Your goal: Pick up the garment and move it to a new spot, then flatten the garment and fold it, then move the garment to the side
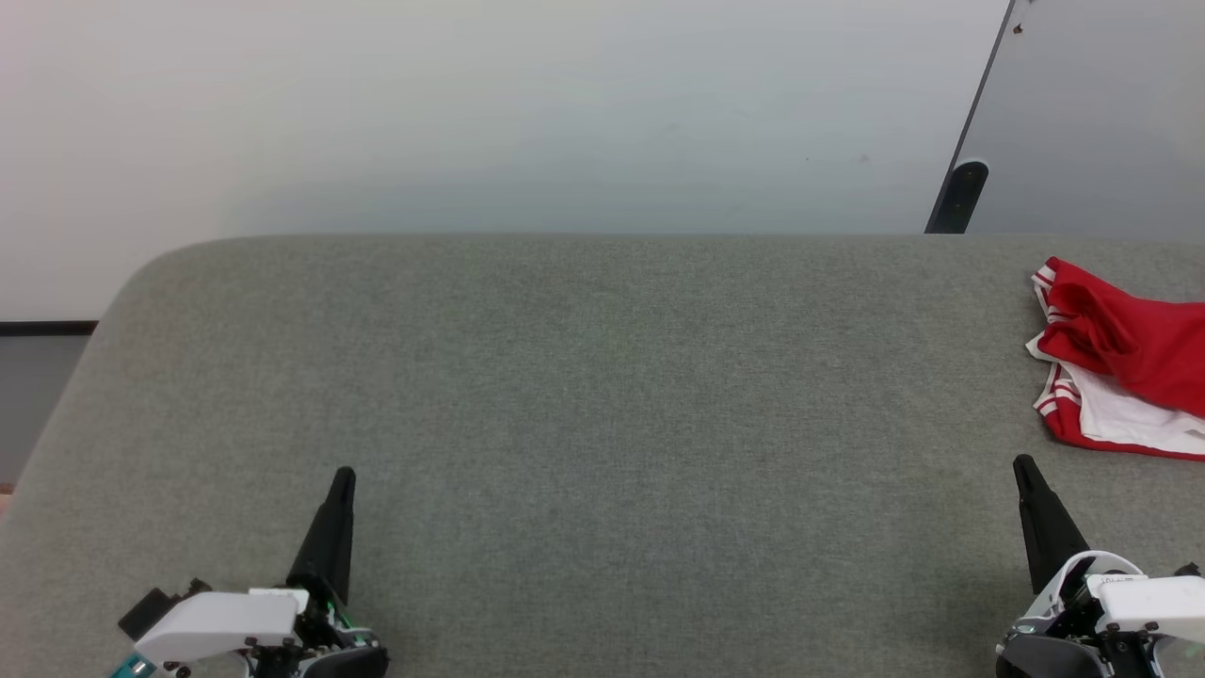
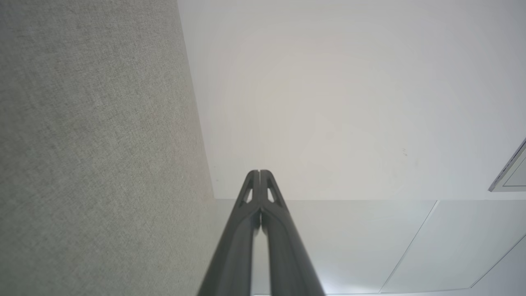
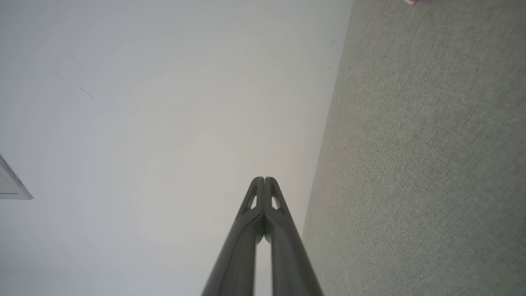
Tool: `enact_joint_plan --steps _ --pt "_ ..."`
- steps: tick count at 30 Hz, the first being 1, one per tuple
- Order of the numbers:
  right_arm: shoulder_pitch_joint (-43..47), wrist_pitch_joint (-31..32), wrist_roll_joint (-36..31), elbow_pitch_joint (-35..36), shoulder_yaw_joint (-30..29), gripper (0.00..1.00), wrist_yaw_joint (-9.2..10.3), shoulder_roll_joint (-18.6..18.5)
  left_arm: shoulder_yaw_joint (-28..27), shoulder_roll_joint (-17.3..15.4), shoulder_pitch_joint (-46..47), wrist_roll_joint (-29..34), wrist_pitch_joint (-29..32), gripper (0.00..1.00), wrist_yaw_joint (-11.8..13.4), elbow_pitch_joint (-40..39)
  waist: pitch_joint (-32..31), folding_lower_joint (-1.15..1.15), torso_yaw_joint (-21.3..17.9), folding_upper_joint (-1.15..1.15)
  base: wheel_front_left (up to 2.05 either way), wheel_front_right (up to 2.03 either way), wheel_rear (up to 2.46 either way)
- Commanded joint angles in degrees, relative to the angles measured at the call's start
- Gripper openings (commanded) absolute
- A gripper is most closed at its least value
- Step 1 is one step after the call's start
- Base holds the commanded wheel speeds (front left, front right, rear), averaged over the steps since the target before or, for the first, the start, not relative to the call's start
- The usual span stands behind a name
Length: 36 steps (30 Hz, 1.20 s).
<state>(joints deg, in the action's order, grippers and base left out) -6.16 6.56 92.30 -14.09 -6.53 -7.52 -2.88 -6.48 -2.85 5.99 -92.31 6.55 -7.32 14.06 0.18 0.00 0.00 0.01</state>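
The garment (image 1: 1125,363) lies crumpled at the far right of the grey fabric surface (image 1: 602,395), red with white parts and red-white striped trim, cut off by the head view's right edge. A tiny bit of the garment (image 3: 413,1) shows at the top edge of the right wrist view. My left gripper (image 1: 344,476) rests at the lower left, shut and empty, its tips together in the left wrist view (image 2: 259,172). At the lower right my right gripper (image 1: 1021,463) is shut and empty, a little below the garment, its tips touching in its wrist view (image 3: 264,179).
A pale wall (image 1: 471,113) rises behind the surface's far edge. At the upper right stands a grey panel (image 1: 1092,113) with a dark post (image 1: 960,193) at its foot. The surface's left corner is rounded, with a dark baseboard (image 1: 47,328) beyond it.
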Motion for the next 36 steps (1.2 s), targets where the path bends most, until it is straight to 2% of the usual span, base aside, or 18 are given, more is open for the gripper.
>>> enact_joint_plan --steps 1,36 --pt "-0.2 0.1 0.2 0.1 -0.1 0.00 0.06 0.1 -0.1 0.0 0.6 -0.2 0.2 0.00 -0.3 0.0 0.0 0.00 0.0 -0.01 0.00 0.00 0.00" --pt "-0.2 0.1 0.2 0.1 -0.1 0.00 0.06 0.1 -0.1 0.0 0.6 -0.2 0.2 0.00 -0.3 0.0 0.0 0.00 0.0 -0.01 0.00 0.00 0.00"
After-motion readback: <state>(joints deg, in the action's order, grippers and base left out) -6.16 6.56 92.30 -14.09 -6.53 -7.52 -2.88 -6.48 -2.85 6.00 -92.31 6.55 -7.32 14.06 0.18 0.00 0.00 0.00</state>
